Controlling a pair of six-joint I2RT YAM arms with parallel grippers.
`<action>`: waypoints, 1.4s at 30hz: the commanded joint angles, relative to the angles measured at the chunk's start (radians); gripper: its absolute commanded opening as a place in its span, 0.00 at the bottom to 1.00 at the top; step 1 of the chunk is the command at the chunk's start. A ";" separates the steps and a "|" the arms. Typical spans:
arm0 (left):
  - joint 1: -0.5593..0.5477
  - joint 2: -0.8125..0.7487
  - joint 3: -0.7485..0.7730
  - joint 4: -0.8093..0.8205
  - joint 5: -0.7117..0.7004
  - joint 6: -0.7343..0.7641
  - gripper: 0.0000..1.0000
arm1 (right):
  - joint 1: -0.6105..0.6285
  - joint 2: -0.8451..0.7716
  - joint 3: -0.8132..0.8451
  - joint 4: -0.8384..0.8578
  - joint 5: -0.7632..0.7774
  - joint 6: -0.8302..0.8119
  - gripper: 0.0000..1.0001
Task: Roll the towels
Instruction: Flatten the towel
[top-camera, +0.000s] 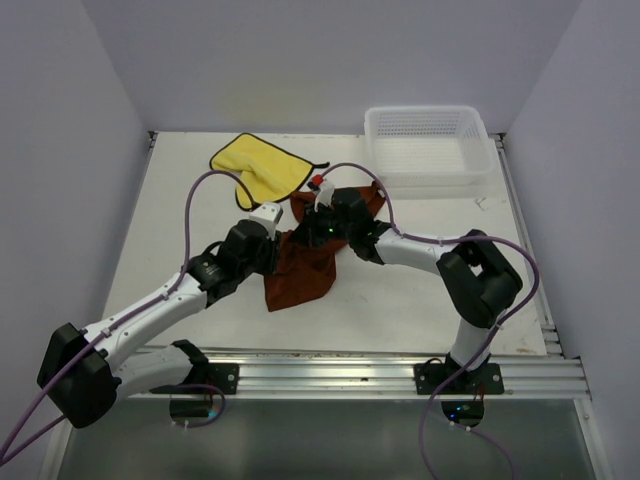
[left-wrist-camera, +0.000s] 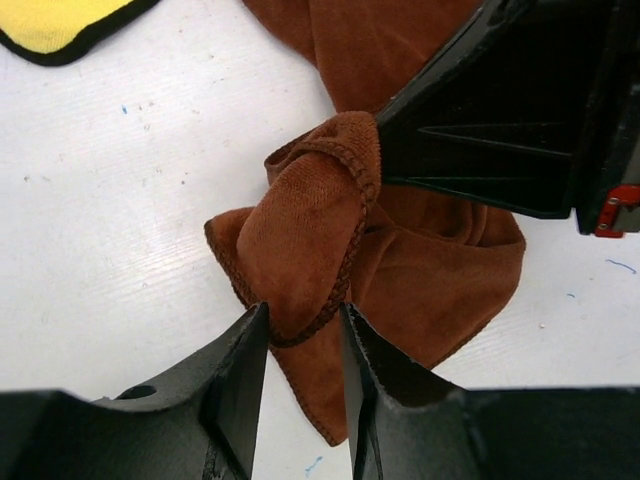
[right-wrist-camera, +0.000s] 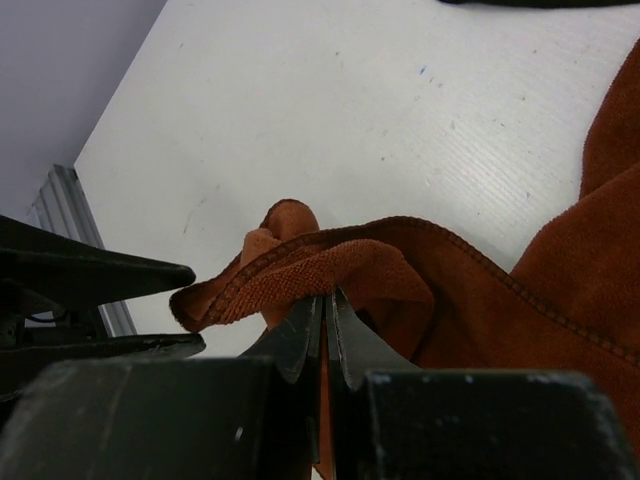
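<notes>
The right gripper (right-wrist-camera: 322, 300) is clamped tight on a bunched fold of the rust-brown soft cloth towel (right-wrist-camera: 330, 265). The left gripper (left-wrist-camera: 305, 318) has its jaws parted around the hemmed end of that same fold. The brown towel lies crumpled mid-table on the white table (top-camera: 400, 300) between the two arms, with its near part spread flatter. Just beyond it to the far left lies the bright yellow cloth towel (top-camera: 262, 165) with dark edging, and a white plastic mesh basket (top-camera: 425, 140) stands at the far right.
</notes>
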 joint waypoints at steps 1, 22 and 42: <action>-0.004 0.028 0.015 0.003 -0.056 0.013 0.37 | -0.003 0.007 0.035 0.012 -0.040 0.006 0.00; -0.026 0.048 0.073 -0.093 -0.242 -0.010 0.00 | -0.021 0.016 0.057 -0.046 -0.100 -0.015 0.07; -0.029 -0.159 0.235 -0.482 -0.820 -0.441 0.00 | -0.219 0.042 0.381 -0.551 0.281 -0.060 0.42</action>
